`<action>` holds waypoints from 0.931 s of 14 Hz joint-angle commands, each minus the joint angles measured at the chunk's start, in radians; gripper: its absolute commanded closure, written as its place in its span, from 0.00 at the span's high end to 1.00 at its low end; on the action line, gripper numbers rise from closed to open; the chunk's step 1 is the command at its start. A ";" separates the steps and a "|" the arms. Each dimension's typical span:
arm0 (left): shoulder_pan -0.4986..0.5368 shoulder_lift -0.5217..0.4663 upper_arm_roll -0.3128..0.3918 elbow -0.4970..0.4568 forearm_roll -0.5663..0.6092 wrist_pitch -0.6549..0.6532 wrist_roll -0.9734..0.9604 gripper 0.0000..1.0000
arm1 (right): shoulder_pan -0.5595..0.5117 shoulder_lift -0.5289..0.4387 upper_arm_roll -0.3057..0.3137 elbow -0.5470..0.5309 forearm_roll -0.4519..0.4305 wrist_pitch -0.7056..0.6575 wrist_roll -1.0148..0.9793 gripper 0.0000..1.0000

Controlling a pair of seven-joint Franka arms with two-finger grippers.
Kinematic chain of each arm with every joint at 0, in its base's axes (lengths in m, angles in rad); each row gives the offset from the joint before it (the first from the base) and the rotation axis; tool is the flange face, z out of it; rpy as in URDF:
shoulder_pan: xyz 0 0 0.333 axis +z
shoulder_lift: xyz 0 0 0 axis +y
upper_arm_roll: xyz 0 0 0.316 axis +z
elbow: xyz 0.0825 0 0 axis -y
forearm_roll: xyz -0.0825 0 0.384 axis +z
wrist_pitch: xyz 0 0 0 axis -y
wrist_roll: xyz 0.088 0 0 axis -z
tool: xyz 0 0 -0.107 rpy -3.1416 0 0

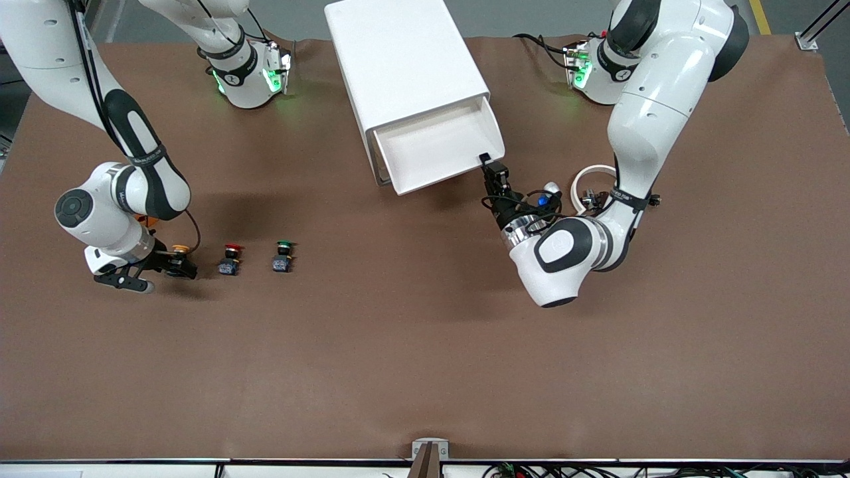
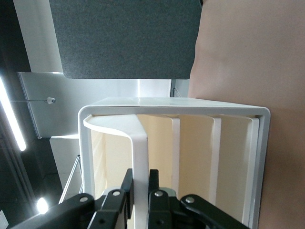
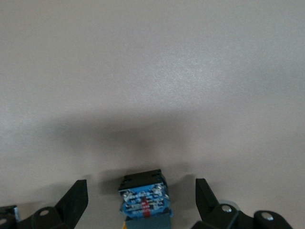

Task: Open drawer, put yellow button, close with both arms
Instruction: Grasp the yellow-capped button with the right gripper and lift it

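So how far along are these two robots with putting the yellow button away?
Done: the drawer stands open, the left claw shut on its front edge. In hand: the right claw is open around the yellow button, which sits on the table beside the red button. Left: gripping it, dropping it in, closing the drawer.

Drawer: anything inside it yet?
Nothing visible: the open drawer shows only bare white floor, and its deepest part is hidden under the cabinet. The yellow button sits on the table between the open right gripper. The left gripper clamps the drawer's front.
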 commanded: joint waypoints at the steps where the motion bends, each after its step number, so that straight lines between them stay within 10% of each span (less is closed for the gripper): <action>1: 0.016 0.025 0.019 0.031 0.010 -0.010 0.009 0.10 | -0.037 -0.001 0.009 0.004 -0.001 -0.010 -0.058 0.95; 5: 0.017 0.027 0.017 0.031 0.007 -0.008 0.006 0.10 | -0.036 -0.013 0.011 0.009 0.000 -0.082 -0.049 0.04; 8: 0.017 0.025 0.017 0.030 0.005 -0.008 0.004 0.15 | -0.031 -0.036 0.014 0.022 0.005 -0.151 -0.044 0.00; 9: 0.014 0.024 0.017 0.030 -0.002 -0.008 0.003 0.27 | -0.025 -0.059 0.015 0.029 0.006 -0.187 -0.043 0.00; 11: 0.008 0.022 0.016 0.030 -0.010 -0.008 0.003 0.92 | -0.015 -0.101 0.020 0.081 0.013 -0.321 -0.014 0.00; 13: 0.006 0.022 0.008 0.030 -0.010 -0.008 0.003 1.00 | 0.031 -0.134 0.020 0.171 0.013 -0.514 0.098 0.00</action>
